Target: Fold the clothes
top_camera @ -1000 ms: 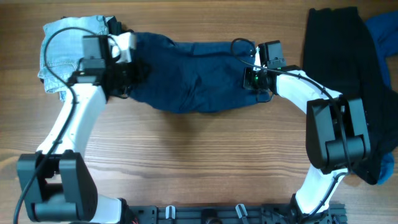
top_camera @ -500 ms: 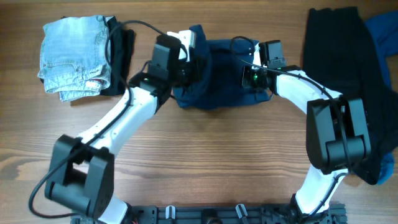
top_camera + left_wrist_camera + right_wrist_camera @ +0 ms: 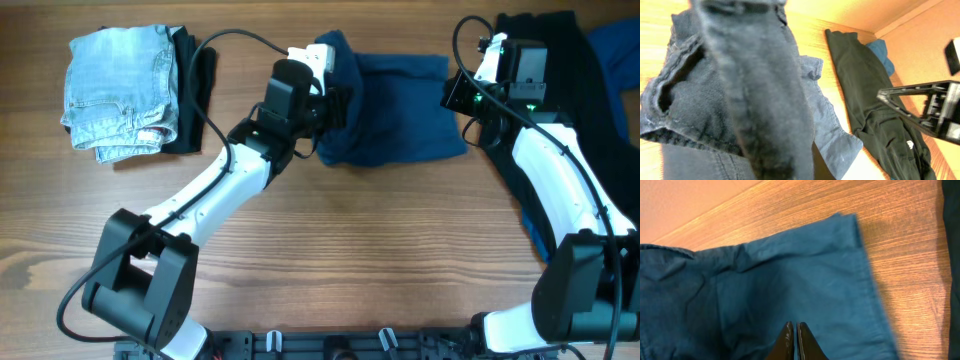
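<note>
The navy-blue shorts (image 3: 400,125) lie at the back middle of the table, folded over on themselves. My left gripper (image 3: 335,100) is at their left end and is shut on a bunched part of the cloth. In the left wrist view the held shorts (image 3: 715,100) hang in front of the camera and hide the fingers. My right gripper (image 3: 462,95) holds the shorts' right edge. In the right wrist view its fingers (image 3: 795,330) are shut on the shorts (image 3: 790,280).
Folded light denim jeans (image 3: 120,85) lie on a dark garment (image 3: 195,90) at the back left. A black garment (image 3: 545,60) and a blue one (image 3: 615,50) lie at the back right. The black garment also shows in the left wrist view (image 3: 865,100).
My left gripper has carried the shorts' left end to the right, folding them in half. My right gripper has kept hold of the right end and moved right and back.
</note>
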`<state>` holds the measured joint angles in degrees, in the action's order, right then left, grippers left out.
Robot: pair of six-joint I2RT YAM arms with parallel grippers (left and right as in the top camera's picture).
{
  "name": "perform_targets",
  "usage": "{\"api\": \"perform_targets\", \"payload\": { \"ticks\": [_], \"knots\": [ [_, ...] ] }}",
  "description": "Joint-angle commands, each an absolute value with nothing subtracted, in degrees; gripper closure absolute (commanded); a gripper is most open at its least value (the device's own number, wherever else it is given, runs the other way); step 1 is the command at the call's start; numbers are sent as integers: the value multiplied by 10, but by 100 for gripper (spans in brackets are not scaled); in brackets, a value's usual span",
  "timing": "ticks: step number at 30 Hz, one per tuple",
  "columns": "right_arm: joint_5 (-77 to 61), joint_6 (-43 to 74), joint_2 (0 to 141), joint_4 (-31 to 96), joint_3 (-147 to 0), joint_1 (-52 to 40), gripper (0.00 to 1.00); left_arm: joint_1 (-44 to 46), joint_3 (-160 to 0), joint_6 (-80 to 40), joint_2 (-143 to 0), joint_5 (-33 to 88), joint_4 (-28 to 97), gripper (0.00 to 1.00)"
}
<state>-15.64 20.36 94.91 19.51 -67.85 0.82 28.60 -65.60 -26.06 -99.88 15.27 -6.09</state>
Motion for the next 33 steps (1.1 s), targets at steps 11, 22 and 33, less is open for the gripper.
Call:
{"api": "perform_targets", "payload": {
  "ticks": [11,22,33],
  "knots": [
    [-120,182,990,215,-679,8,95,219,-657,-244,-934,71,103,96],
    [-204,128,1072,150,-679,-2,96,144,-657,-196,-881,48,287,96],
    [-297,18,1113,43,-679,-16,96,114,-657,-137,-881,48,429,96]
  ]
}}
